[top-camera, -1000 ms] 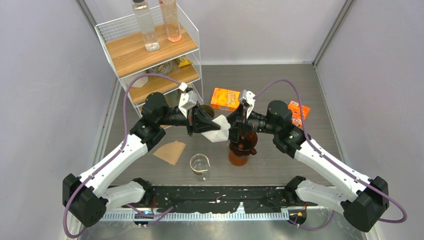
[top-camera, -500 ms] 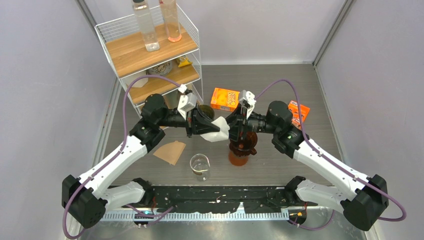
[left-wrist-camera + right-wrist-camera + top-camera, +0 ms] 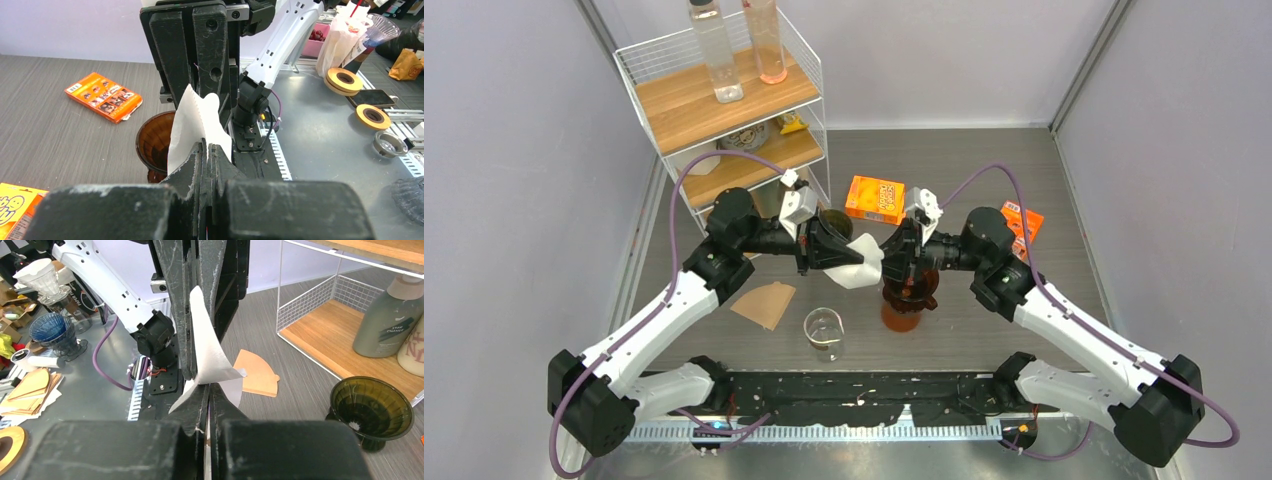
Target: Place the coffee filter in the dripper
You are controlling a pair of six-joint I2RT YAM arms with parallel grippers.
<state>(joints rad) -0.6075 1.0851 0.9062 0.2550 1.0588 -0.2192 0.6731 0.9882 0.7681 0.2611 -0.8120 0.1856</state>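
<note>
Left gripper (image 3: 207, 146) is clamped shut on one edge of the white coffee filter (image 3: 194, 122). Right gripper (image 3: 209, 388) pinches the opposite edge, so the filter hangs in the air between them. Of the two wrist views, only the left shows the amber dripper (image 3: 152, 145), lower down behind the filter. Only the right wrist view shows a bottle (image 3: 387, 320) labelled "STAR CHANGE".

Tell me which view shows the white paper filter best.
Left wrist: the filter faces the camera, broad and close, pinched at both ends by fingers, with the brown dripper behind it. The right wrist shows it mostly edge-on, and the top view shows it small.
</note>
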